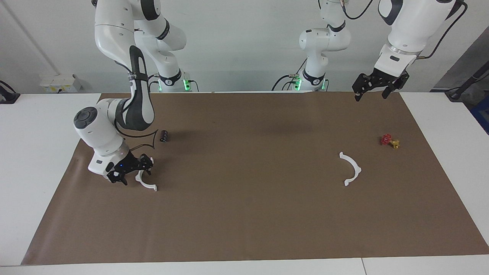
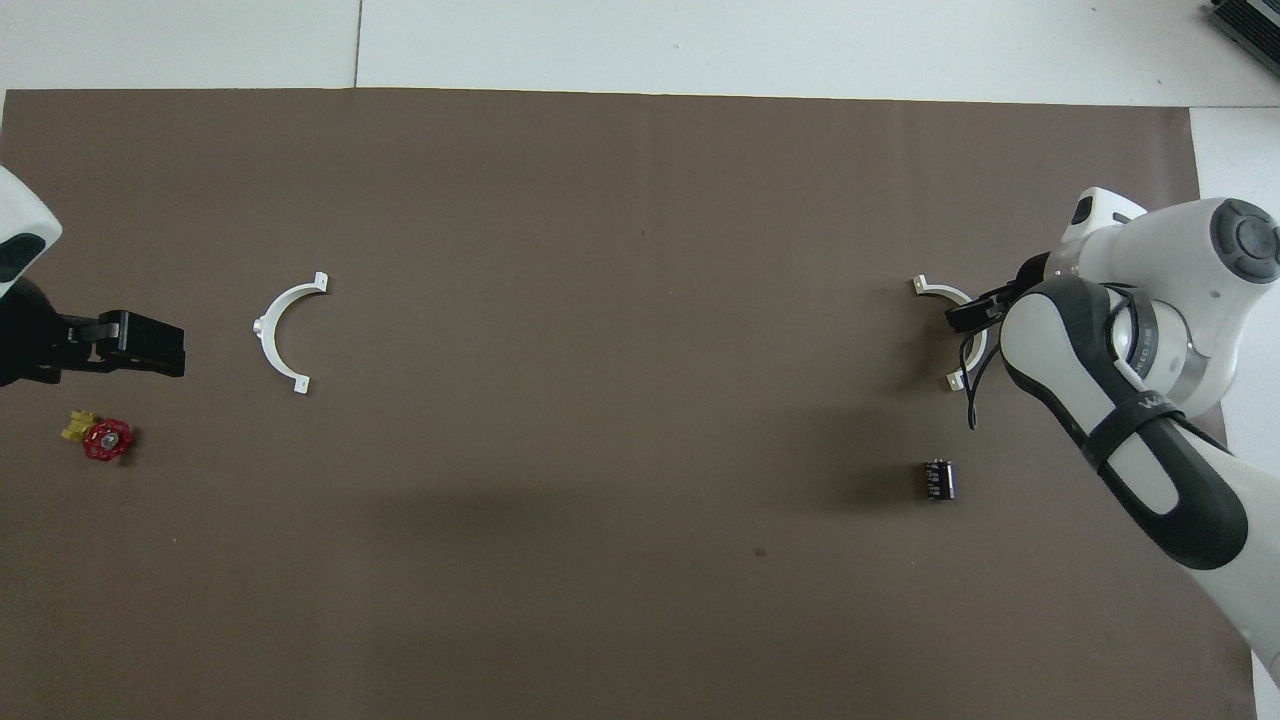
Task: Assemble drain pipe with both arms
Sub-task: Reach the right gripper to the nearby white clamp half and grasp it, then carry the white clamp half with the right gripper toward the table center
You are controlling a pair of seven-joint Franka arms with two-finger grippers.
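Note:
The drain pipe lies as two separate white half-rings on the brown mat. One half-ring (image 1: 150,186) (image 2: 934,290) lies toward the right arm's end. My right gripper (image 1: 133,173) (image 2: 968,318) is down low at it, open, and covers the middle of its arc. I cannot tell whether it touches the ring. The other half-ring (image 1: 353,168) (image 2: 274,330) lies alone toward the left arm's end. My left gripper (image 1: 376,88) (image 2: 130,344) hangs open and empty high over the mat's edge by its own base, waiting.
A small red-and-gold valve (image 1: 389,141) (image 2: 101,438) sits nearer the robots than the lone half-ring, at the left arm's end. A small black cylinder (image 1: 164,135) (image 2: 936,479) lies nearer the robots than the right gripper. The brown mat (image 1: 248,214) covers most of the white table.

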